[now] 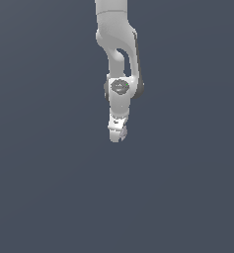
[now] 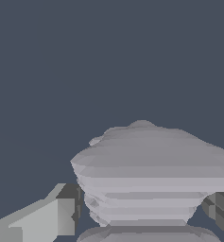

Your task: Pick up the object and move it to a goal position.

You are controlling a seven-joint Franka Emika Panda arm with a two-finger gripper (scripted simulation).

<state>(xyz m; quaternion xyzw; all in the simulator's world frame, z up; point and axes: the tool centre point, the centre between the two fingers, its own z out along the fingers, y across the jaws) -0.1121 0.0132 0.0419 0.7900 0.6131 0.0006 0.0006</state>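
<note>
In the wrist view the object (image 2: 151, 165), a pale lilac-grey lump with a rounded top and stepped, jagged sides, fills the gap between my gripper's (image 2: 142, 210) two fingers. One finger (image 2: 61, 212) and the other finger (image 2: 220, 210) both touch its sides. In the exterior view the white arm hangs straight down, and the gripper (image 1: 118, 134) is at its lower end near the picture's middle. There the object (image 1: 123, 132) is only a small jagged bit at the fingertips, mostly hidden by them.
A plain dark blue-grey ground (image 1: 49, 197) fills both views. No other object, container or edge shows.
</note>
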